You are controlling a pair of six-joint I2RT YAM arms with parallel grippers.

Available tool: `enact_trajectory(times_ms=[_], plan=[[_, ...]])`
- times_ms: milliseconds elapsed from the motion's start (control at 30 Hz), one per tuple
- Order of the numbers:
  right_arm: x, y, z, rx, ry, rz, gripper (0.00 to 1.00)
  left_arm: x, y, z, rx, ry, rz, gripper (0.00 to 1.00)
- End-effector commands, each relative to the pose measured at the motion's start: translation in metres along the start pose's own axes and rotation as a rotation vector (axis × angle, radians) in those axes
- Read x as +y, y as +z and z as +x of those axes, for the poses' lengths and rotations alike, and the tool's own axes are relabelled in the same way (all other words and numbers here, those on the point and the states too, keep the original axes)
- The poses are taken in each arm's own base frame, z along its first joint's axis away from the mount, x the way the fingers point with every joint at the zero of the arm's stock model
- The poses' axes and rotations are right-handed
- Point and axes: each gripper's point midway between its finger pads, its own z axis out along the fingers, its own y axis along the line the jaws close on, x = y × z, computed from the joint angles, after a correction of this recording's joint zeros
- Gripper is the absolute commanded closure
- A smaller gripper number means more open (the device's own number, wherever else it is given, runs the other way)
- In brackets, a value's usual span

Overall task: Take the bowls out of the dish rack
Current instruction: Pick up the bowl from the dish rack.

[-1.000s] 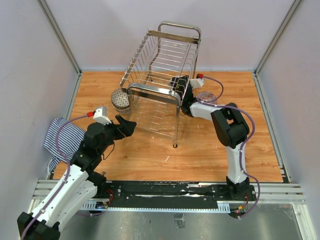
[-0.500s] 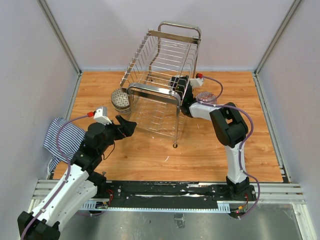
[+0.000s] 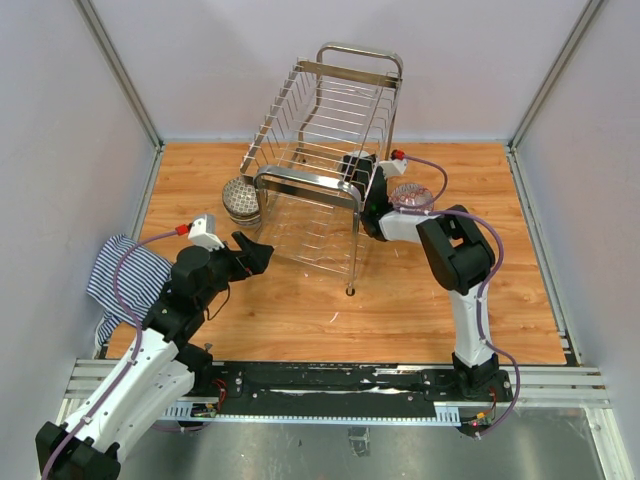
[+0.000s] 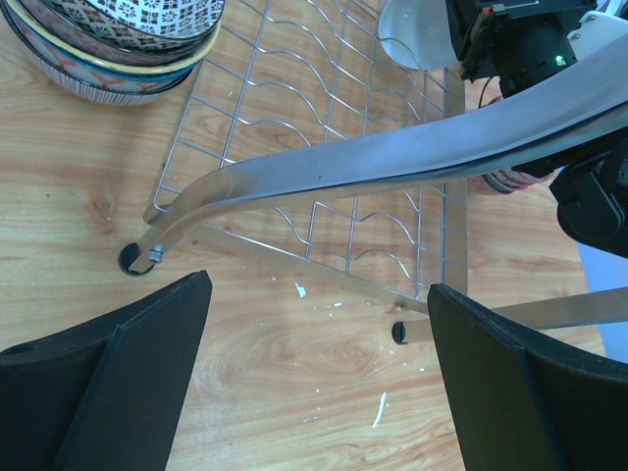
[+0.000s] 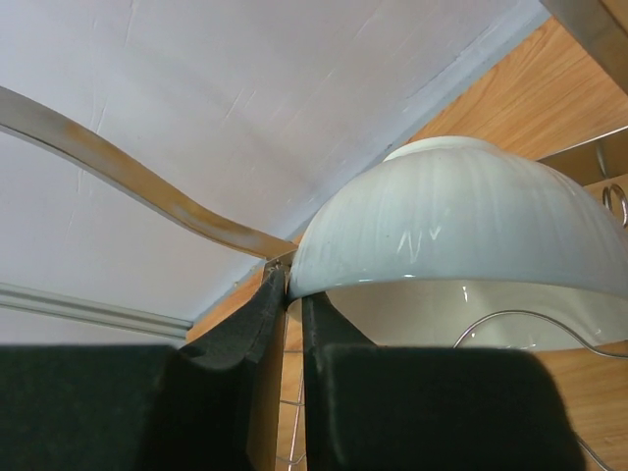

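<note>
The chrome dish rack (image 3: 322,120) stands at the back middle of the wooden table. My right gripper (image 5: 294,292) reaches into its right side and is shut on the rim of a pale white ribbed bowl (image 5: 461,221), one finger inside and one outside. That bowl (image 4: 417,34) also shows in the left wrist view, behind the rack's tubular handle (image 4: 392,162). A stack of patterned bowls (image 3: 240,197) sits on the table left of the rack. Another patterned bowl (image 3: 411,195) sits to its right. My left gripper (image 4: 319,383) hangs open over bare wood by the rack's near left leg.
A striped cloth (image 3: 125,275) lies at the table's left edge. The rack's legs (image 4: 130,258) and lower wires lie just ahead of my left gripper. Walls close the table in on three sides. The right arm's elbow (image 3: 455,250) stands right of the rack.
My right gripper has closed onto the white bowl's rim inside the rack. The left arm has not moved.
</note>
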Motion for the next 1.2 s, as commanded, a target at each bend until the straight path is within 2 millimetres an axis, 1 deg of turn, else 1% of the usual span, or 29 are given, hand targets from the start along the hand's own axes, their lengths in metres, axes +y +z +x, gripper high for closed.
enact_trajectory(times_ms=[0,67,133,500,533,633,1167], plan=[[0.016,0.003,-0.032,-0.129,-0.019,-0.092,0.99,0.000,0.002,-0.003,-0.022,0.005,0.008,0.03],[0.016,0.003,-0.032,-0.147,-0.029,-0.114,0.99,0.000,0.002,-0.004,-0.024,0.004,0.007,0.03],[0.020,0.003,-0.036,-0.174,-0.031,-0.146,0.99,0.000,0.002,-0.004,-0.024,0.003,0.007,0.03],[0.038,0.004,-0.044,-0.236,-0.049,-0.248,0.99,0.000,0.003,-0.005,-0.025,0.003,0.004,0.03],[0.042,0.003,-0.041,-0.224,-0.051,-0.274,0.99,0.000,0.003,-0.005,-0.024,0.004,0.002,0.03],[0.046,0.000,-0.040,-0.227,-0.054,-0.305,0.99,0.001,0.003,-0.004,-0.024,0.004,0.001,0.03],[0.052,-0.013,-0.046,-0.266,-0.076,-0.387,0.99,0.002,0.003,-0.002,-0.020,-0.006,0.002,0.03]])
